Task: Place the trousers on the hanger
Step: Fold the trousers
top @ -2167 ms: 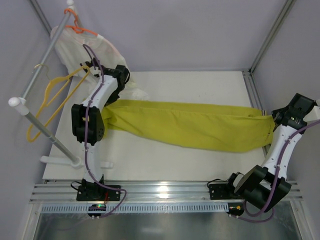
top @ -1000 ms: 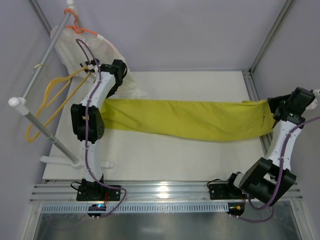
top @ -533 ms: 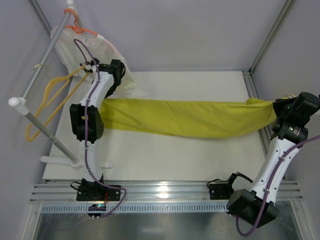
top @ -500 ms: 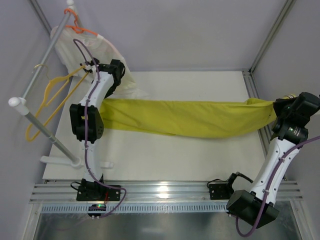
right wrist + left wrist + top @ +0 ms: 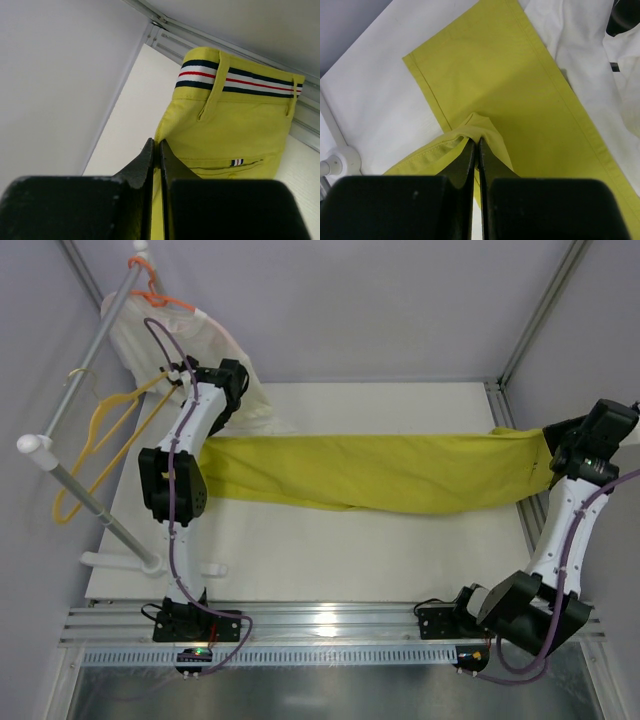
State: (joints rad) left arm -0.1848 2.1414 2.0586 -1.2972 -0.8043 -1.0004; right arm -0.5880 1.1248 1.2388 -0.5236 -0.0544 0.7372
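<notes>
The right claw point(image 5: 156, 146), pinching what seems the waist edge, has moved up and toward the back; the left claw point(image 5: 476, 144) pinches a cuff. The trousers point(image 5: 380, 472) now stretch between them, with the hanger point(image 5: 130, 397) just beyond the left claw.

Left tool point(image 5: 476, 143): both black fingers pressed together, pinching a raised fold at the hem edge of the trousers point(image 5: 510, 85). The leg lies flat, running diagonally from upper centre to lower right, with a stitched seam along its right edge. White tabletop point(image 5: 385, 105) on the left. White cloth point(image 5: 585, 45) with a small black mark borders the leg at right. White round fitting point(image 5: 340, 162) at lower left.
</notes>
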